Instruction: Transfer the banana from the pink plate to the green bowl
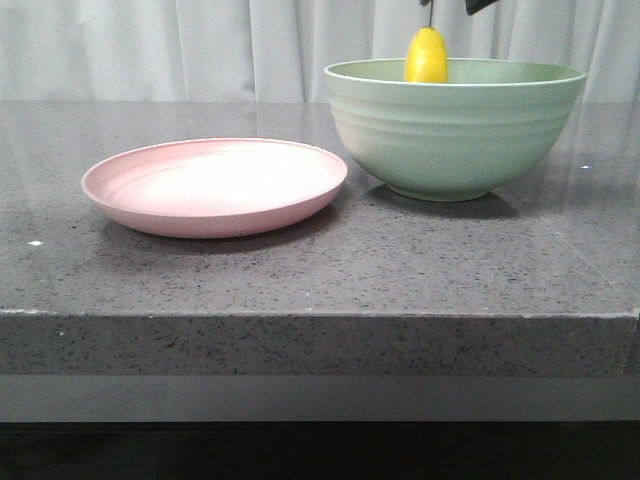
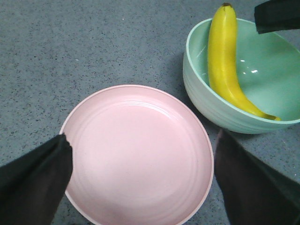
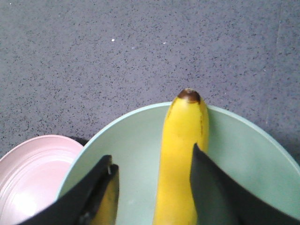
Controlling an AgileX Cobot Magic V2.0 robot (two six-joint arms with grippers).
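The yellow banana (image 1: pixel 426 55) lies inside the green bowl (image 1: pixel 450 140), its dark-tipped end leaning up over the far rim. In the right wrist view the banana (image 3: pixel 183 150) runs between the fingers of my right gripper (image 3: pixel 152 157), which hangs open over the bowl (image 3: pixel 243 140); the gap is wider than the fruit. The pink plate (image 1: pixel 215 190) stands empty to the left of the bowl. My left gripper (image 2: pixel 140 138) hovers open above the plate (image 2: pixel 140 187) with nothing between its fingers. From there the banana (image 2: pixel 222 61) shows resting along the bowl's (image 2: pixel 197 89) inner wall.
Plate and bowl stand close together on a dark speckled stone counter (image 1: pixel 320 270) whose front edge is near the camera. A white curtain (image 1: pixel 150 45) hangs behind. A dark part of the right arm (image 2: pixel 276 14) shows over the bowl's far side.
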